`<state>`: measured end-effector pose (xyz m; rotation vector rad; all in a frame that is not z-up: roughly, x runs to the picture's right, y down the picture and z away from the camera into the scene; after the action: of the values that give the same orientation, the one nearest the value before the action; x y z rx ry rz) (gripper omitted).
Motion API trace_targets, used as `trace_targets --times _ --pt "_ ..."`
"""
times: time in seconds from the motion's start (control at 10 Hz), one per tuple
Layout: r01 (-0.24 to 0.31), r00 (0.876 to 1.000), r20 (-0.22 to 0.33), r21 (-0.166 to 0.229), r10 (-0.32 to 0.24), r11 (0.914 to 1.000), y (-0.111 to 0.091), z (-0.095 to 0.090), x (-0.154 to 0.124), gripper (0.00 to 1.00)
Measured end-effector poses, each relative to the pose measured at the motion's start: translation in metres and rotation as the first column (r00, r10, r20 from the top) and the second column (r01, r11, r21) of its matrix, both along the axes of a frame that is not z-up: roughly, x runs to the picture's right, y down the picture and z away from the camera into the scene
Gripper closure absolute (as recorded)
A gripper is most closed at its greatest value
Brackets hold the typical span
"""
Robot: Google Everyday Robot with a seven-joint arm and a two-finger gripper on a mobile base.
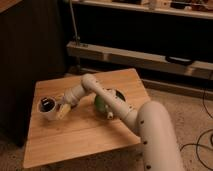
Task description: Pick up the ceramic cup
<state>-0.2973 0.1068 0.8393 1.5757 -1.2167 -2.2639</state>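
The ceramic cup (48, 107) is small, white and round with a dark interior. It sits near the left edge of the wooden table (85, 132). My gripper (59, 108) is at the cup's right side, right against it, at the end of the white arm (107, 102) that reaches in from the lower right. The green bowl (102, 101) sits at the middle of the table, partly hidden behind the arm.
A dark cabinet (30, 55) stands to the left of the table. A low shelf unit (145, 55) runs along the back. Cables (202, 145) lie on the speckled floor at the right.
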Motion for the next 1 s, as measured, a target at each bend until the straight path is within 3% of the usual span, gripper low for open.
trace_targets --times 0.4,1.0 --pt "0.008 0.999 0.035 -0.009 -0.008 0.9999 0.003 0.000 -0.017 0.20" --pt "0.000 0.997 0.081 -0.057 0.005 0.9984 0.004 0.003 -0.031 0.22"
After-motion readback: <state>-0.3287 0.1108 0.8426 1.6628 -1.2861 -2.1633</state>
